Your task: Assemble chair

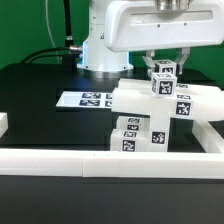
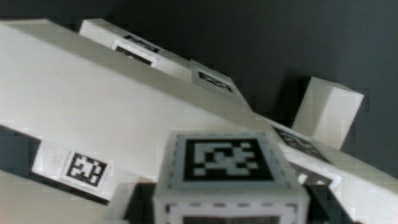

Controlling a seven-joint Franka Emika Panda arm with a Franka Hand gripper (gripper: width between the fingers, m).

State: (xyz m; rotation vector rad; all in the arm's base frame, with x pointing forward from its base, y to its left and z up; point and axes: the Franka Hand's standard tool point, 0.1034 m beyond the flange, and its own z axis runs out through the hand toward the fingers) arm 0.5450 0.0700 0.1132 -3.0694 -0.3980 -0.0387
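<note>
While the white Franka arm hangs over the black table, its two-finger gripper sits directly above the chair parts, and a small white plastic block with a black-and-white square tag lies between the finger ends. The fingers look closed against that block, though the exterior view is too coarse to show actual contact at the pads.

Below the block stands the partly joined chair, a blocky white plastic body made of flat panels and bars carrying several square tags. A wide flat panel runs across its top, and tagged upright pieces stand beneath it toward the front. This body rests on the table at the exterior view's right, just behind the long plain white border rail that crosses the foreground.

Flat on the table, toward the exterior view's left of the chair body, lies the thin white marker board with printed tags.

From the wrist view, the tagged block fills the near field, with the large white panel stretching diagonally behind it and another tag visible on a lower face.
</note>
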